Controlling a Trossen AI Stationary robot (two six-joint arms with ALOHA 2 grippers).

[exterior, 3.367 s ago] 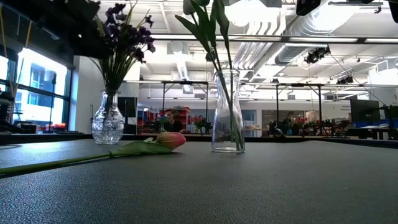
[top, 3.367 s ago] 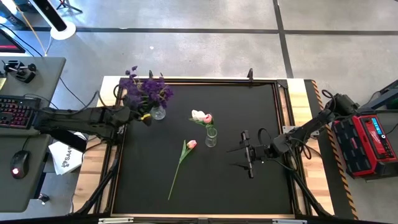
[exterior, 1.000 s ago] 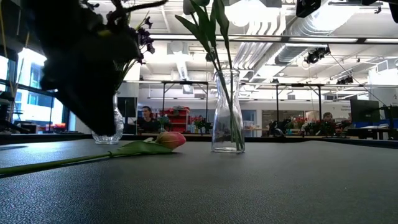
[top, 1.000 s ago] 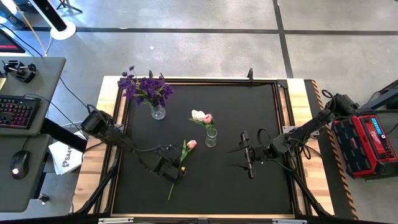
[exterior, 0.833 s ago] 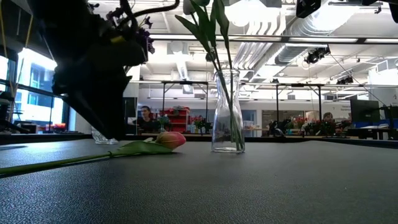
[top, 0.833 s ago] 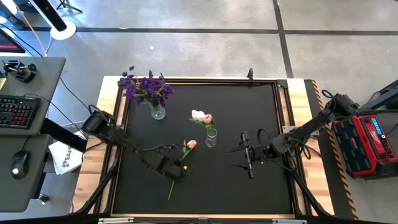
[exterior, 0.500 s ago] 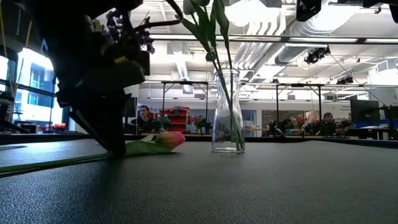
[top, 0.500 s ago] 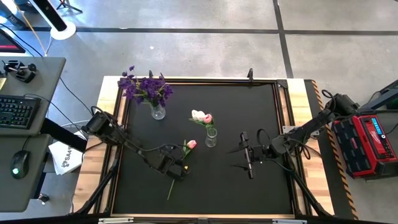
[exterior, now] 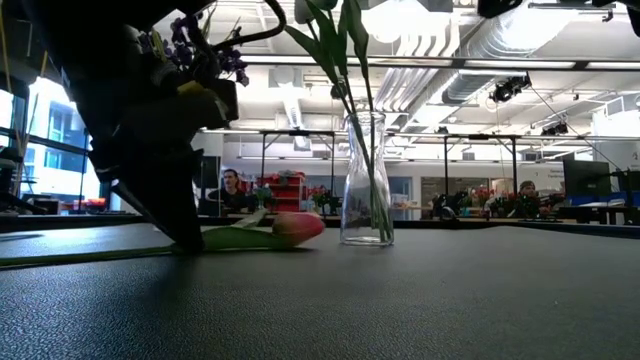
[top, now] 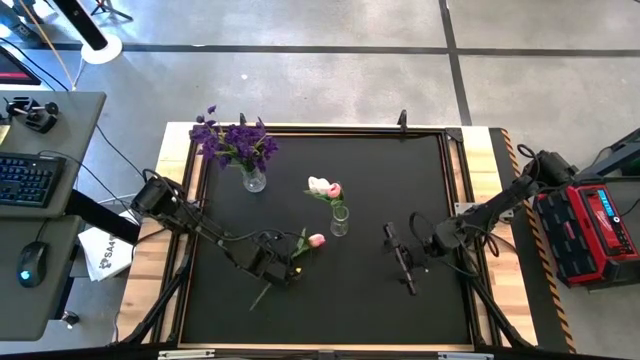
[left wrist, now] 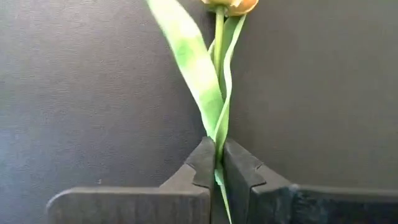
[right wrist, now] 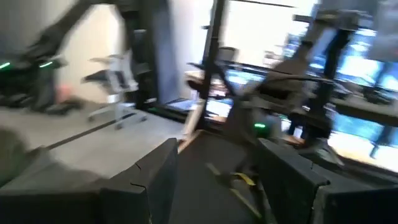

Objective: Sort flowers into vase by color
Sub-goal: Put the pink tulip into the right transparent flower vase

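While two vases (top: 254,181) stand, left tool (left wrist: 216,163) pinches one tulip (top: 316,240).

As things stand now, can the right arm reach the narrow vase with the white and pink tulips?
Probably yes. The right gripper is open and empty, beside the narrow vase, with only bare black mat between them. The left gripper, shut on the pink tulip, works on the vase's other side.

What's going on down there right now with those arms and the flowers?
Left gripper shut on pink tulip stem, low on mat. Right gripper open, waiting beside clear vase. Path clear.
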